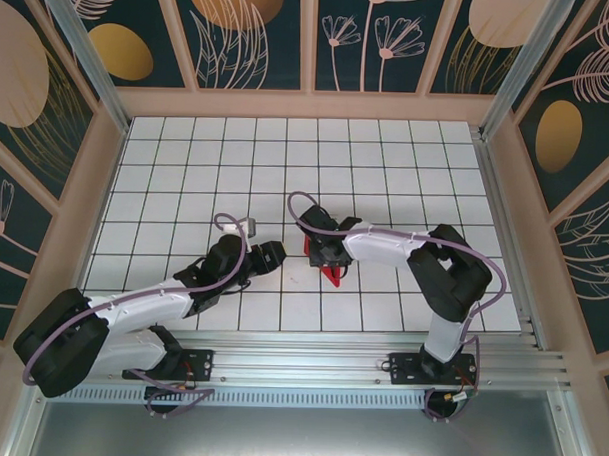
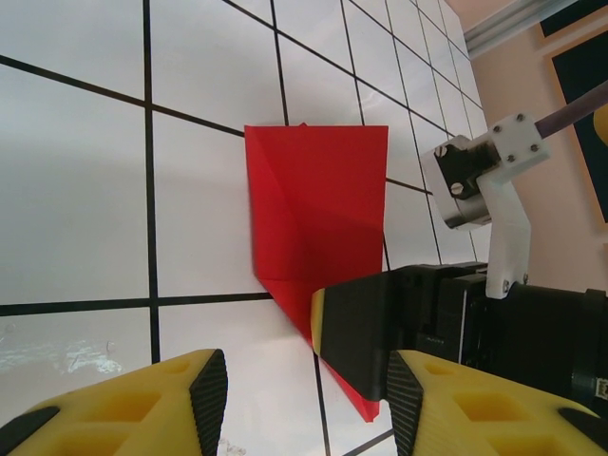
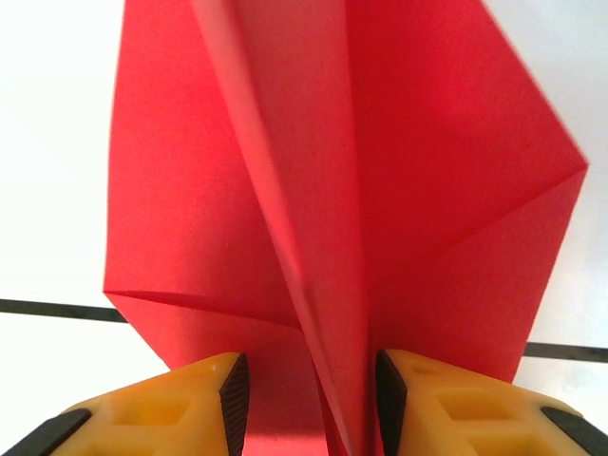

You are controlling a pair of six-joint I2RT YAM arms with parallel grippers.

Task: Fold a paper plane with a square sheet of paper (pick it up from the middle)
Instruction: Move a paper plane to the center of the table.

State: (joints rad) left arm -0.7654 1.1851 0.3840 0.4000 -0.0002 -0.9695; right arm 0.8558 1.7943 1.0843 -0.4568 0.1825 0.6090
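The yellow, black-padded fingers (image 3: 233,397) of the right gripper (image 3: 309,388) stand apart on either side of a raised crease. This crease runs down the middle of the thin, bright red sheet of paper (image 3: 190,190), which is folded into a pointed, creased shape. There is a gap between each pad and the ridge, narrower on the right-hand pad's side, and I cannot tell whether that pad touches the paper. The flaps spread out flat to both sides, with a sharp corner sticking out to the right.

The left gripper (image 2: 306,385) has its fingers (image 2: 204,394) at a middling width — nothing sits between them but the white tiled tabletop with black grid lines (image 2: 76,190). It hangs just short of the red paper (image 2: 313,199), facing it. From this side the paper looks like a broad panel with a square far edge, narrowing to a point that runs under the right gripper's black body.

From above, the red paper (image 1: 333,276) lies on the tabletop (image 1: 187,164) in the near rows of tiles, about midway between the two arms. The right gripper (image 1: 325,257) is directly over the paper — only the near tip and a sliver of red show past it. The left gripper (image 1: 268,257) is just beside it to the left, not touching the paper.
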